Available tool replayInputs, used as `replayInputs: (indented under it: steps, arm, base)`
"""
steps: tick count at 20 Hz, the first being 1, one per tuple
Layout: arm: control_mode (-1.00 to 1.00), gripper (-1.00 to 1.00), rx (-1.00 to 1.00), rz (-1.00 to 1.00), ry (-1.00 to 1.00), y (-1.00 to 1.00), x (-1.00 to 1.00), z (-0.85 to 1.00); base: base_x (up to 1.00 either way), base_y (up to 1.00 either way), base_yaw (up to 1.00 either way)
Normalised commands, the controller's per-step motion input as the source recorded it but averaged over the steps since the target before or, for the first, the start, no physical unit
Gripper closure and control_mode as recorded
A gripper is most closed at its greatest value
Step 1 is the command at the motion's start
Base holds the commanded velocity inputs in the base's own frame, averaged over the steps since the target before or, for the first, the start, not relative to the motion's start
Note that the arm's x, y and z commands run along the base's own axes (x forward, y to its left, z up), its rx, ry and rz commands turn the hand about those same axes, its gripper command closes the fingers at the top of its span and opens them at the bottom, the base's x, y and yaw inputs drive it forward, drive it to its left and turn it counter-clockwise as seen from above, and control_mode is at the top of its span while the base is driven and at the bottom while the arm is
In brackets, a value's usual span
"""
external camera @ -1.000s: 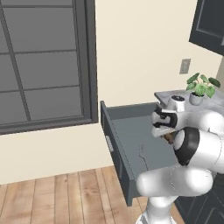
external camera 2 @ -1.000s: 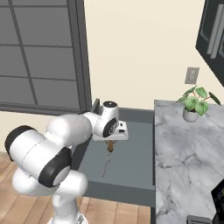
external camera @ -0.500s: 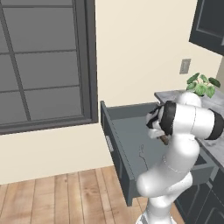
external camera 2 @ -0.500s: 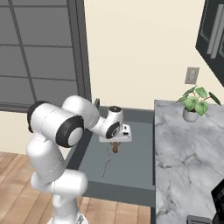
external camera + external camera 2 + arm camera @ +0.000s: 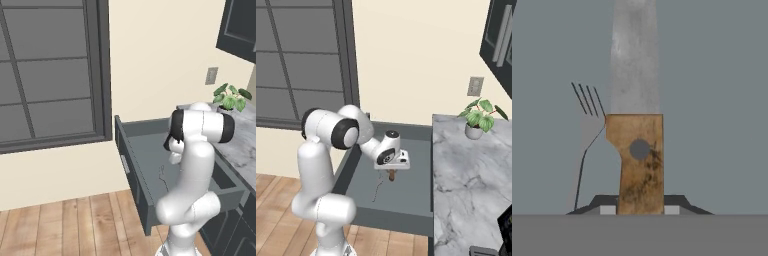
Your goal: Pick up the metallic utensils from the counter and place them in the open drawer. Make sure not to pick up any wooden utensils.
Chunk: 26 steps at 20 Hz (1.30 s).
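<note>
My gripper (image 5: 641,207) is shut on a knife (image 5: 639,160) with a brown wooden handle and a grey metal blade (image 5: 634,60). The knife is held roughly level over the floor of the open drawer (image 5: 406,197). In the right base view the gripper (image 5: 391,172) hovers above the drawer's middle. A slim grey metal fork (image 5: 587,125) lies flat on the drawer floor just beside the blade, also visible as the fork (image 5: 377,190) and the fork (image 5: 161,172). The marble counter (image 5: 471,170) runs along the drawer's right side. The wooden utensils are out of view.
A potted plant (image 5: 476,117) stands at the counter's far end below a wall outlet (image 5: 474,86). A dark object (image 5: 506,225) sits at the counter's near right edge. The drawer's front panel (image 5: 131,180) juts out over the wood floor, under a large window (image 5: 50,75).
The arm's upper links have swung up and around into a taller pose. The hand has stayed over the drawer, a little lower and nearer, still holding the knife.
</note>
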Motion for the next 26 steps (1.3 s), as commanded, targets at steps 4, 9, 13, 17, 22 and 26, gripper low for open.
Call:
replayInputs:
  steps: [4,9,13,17,22,26]
  arm:
    - [-1.0,1.0,0.0,-0.04,0.0,0.0,0.26,-0.5]
    - [-1.0,1.0,0.0,-0.02,0.0,-0.12,0.23,-0.42]
    - [-1.0,1.0,0.0,-0.03,0.0,-0.03,0.29,-0.41]
    - [-1.0,1.0,0.0,-0.02,0.0,0.0,0.28,-0.4]
    - [-1.0,1.0,0.0,-0.02,0.0,-0.01,0.08,-0.35]
    - [-1.0,-1.0,0.0,-0.02,0.0,0.0,0.0,-0.19]
  base:
    - [0.0,0.0,0.0]
    - [0.0,0.0,0.0]
    - [0.0,0.0,0.0]
    - [0.0,0.0,0.0]
    - [0.0,0.0,0.0]
    - [0.0,0.0,0.0]
